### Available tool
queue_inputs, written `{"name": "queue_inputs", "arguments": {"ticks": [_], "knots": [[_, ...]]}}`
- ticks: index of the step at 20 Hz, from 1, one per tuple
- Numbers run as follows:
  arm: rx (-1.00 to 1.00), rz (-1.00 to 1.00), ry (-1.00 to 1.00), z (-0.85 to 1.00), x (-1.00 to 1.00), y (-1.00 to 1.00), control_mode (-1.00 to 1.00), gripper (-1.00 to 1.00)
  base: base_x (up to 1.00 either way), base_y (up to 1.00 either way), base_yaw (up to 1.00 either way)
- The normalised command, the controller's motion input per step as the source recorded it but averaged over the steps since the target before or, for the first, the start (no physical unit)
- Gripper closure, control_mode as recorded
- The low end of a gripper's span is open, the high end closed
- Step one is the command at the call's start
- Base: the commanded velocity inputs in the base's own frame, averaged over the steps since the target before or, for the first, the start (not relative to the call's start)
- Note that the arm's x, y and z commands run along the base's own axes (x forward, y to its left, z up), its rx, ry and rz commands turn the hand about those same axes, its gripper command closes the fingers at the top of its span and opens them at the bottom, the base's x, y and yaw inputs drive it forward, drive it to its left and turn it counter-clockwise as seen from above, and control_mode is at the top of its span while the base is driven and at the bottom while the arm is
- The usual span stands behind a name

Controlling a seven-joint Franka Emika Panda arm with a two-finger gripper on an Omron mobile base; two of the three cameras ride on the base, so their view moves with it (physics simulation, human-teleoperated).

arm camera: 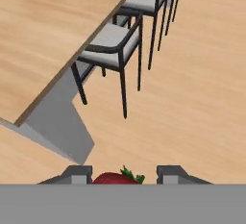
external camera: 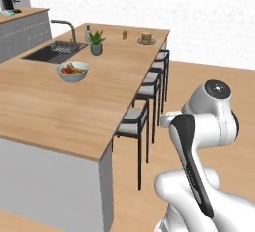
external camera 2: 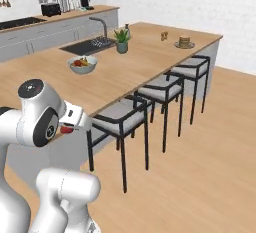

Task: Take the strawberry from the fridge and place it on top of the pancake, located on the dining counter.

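Observation:
My gripper (arm camera: 123,174) is shut on the strawberry (arm camera: 116,178), a bright-red berry with a green top held between the two dark fingertips (arm camera: 79,174). From the right base view the strawberry (external camera 2: 67,128) shows as a red spot at the hand, held over the floor beside the near corner of the dining counter (external camera 2: 145,62). The pancake (external camera: 146,38) sits on its grey plate at the far end of that counter (external camera: 60,101), well away from the gripper, and appears again as the pancake (external camera 2: 184,42). The fridge is out of view.
Several dark-legged stools (external camera 2: 120,117) line the counter's side between me and the pancake. A fruit bowl (external camera: 72,70), a potted plant (external camera: 96,42), a sink (external camera: 55,51) with a faucet and a small jar (external camera: 125,34) stand on the top. The wall counter (external camera 2: 55,24) carries appliances.

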Motion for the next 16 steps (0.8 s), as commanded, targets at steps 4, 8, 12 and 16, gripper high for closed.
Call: {"name": "queue_inputs", "arguments": {"ticks": [4, 8, 12, 16], "knots": [[0.0, 0.0, 0.0, 0.0, 0.0, 0.0, 1.0, 1.0, 0.58, -1.0, 0.27], [0.0, 0.0, 0.0, 0.0, 0.0, 0.0, 1.0, 1.0, 0.52, -1.0, 0.33], [0.0, 0.0, 0.0, 0.0, 0.0, 0.0, 1.0, 1.0, 0.5, -1.0, 0.34], [0.0, 0.0, 0.0, 0.0, 0.0, 0.0, 1.0, 1.0, 0.52, -1.0, 0.33]]}}
